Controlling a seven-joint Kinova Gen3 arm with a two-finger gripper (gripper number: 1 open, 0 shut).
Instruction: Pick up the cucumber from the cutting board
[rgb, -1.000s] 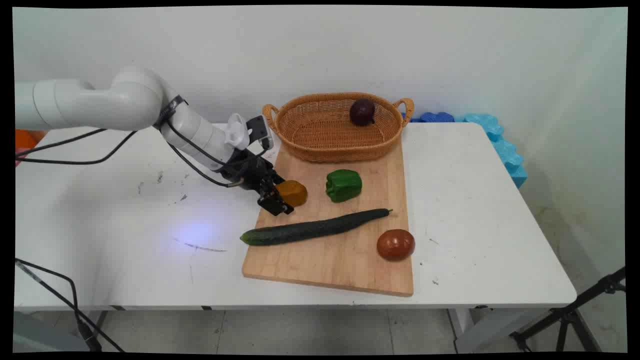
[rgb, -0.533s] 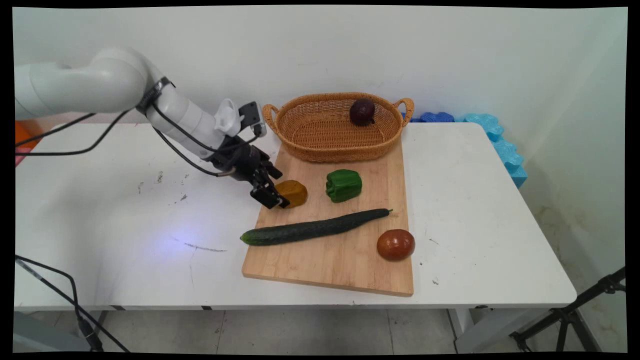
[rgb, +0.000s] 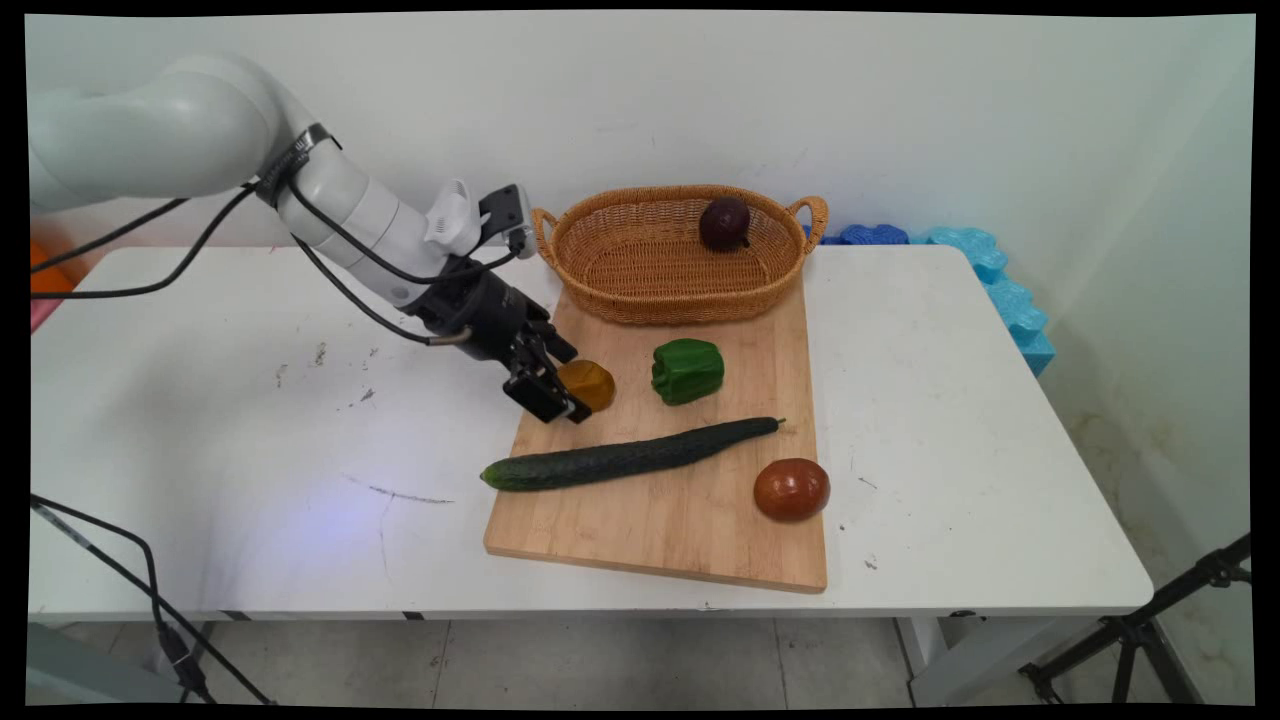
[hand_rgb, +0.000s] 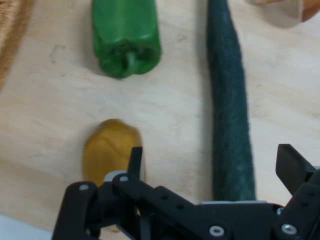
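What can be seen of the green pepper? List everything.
The green pepper is a glossy, blocky bell pepper with lobed sides and a short stem stub, which shows in the hand view. It looks whole and unmarked. It lies on its side on the wooden cutting board, between the wicker basket and the cucumber, with the small yellow-brown vegetable beside it. Nothing but the board touches it.

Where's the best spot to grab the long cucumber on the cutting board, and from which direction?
Probably around its middle, from straight above, jaws set across its width. The cucumber lies flat on the cutting board, long and narrow, so only its short axis fits between the jaws, and a mid-length hold should keep it level. Its left tip overhangs the board's edge, and the thin stem end tapers, so both ends look worse.
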